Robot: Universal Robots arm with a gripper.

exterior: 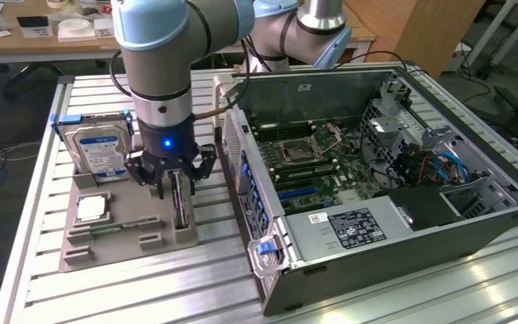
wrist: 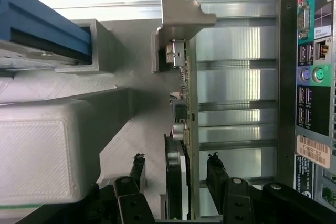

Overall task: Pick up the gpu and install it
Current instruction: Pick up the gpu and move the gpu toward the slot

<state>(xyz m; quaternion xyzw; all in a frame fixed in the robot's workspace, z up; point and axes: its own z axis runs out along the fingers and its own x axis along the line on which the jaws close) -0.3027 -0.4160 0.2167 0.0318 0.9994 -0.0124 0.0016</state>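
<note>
The gpu (exterior: 180,210) stands on edge in a slot of the grey holder tray (exterior: 106,246), left of the computer case in the exterior view. My gripper (exterior: 170,179) hangs right over it, open, with a finger on each side of the card. In the wrist view the gpu (wrist: 190,103) is seen edge-on, green board with the black cooler and the silver end bracket (wrist: 181,19) at its far end. My gripper (wrist: 176,171) straddles it, and the fingertips (wrist: 215,169) stand slightly off the card's faces.
The tray also holds a hard drive (exterior: 102,152) with a blue-white label, a processor (exterior: 92,208) and a memory stick (exterior: 115,229). The open computer case (exterior: 376,202) lies close on the exterior view's right, its rear ports (wrist: 315,51) beside the gpu.
</note>
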